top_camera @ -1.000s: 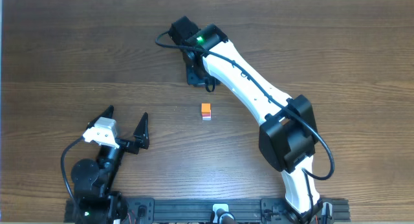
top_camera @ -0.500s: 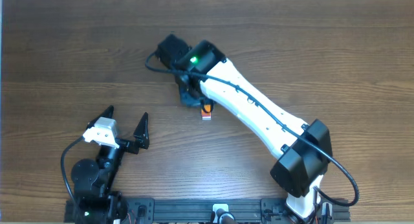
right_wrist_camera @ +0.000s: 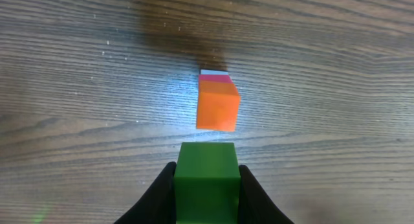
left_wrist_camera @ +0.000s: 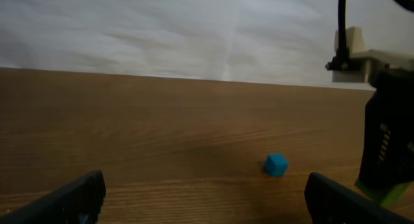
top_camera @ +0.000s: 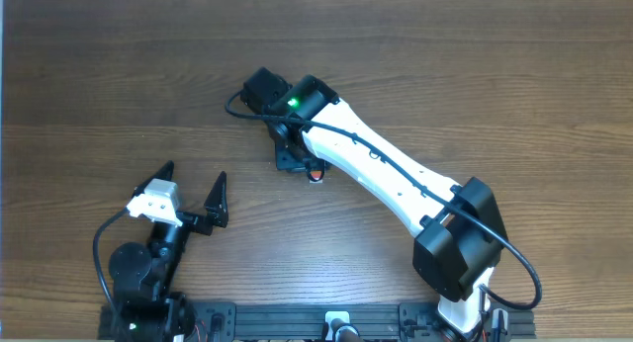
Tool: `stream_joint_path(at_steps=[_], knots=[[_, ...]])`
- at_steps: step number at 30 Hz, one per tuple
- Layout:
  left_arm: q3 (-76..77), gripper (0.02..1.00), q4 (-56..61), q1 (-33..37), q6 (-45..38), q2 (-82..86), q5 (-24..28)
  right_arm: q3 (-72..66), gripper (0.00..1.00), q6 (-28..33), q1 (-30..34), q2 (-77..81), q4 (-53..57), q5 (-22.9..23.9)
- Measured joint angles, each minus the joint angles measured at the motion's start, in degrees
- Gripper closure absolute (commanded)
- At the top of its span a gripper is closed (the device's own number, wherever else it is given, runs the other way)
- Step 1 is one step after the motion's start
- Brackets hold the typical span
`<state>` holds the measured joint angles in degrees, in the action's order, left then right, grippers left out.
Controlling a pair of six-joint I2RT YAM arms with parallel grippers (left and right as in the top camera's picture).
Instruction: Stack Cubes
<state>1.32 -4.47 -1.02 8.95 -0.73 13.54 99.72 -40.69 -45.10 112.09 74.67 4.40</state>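
My right gripper is shut on a green cube. It hangs above the table just beside a small stack: an orange cube sits on top of a pink cube, with a white edge showing under that. From above, the right gripper covers most of the stack. A blue cube lies alone on the wood, close to the right arm. My left gripper rests open at the lower left, nothing between its fingers.
The wooden table spreads bare to the far side, left and right. The right arm's white links cross the middle diagonally. Both arm bases stand along the near edge.
The right arm swung its gripper with the green cube from the far side down to the orange-topped stack, now covering most of it. The left arm has not moved.
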Motion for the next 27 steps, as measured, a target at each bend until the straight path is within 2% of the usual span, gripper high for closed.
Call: stream_joint_path(at_steps=[27], knots=[[0.0, 0.018, 0.0, 0.0, 0.0, 0.0, 0.0, -6.6, 0.989, -1.1, 2.5, 0.0, -6.4, -1.3]])
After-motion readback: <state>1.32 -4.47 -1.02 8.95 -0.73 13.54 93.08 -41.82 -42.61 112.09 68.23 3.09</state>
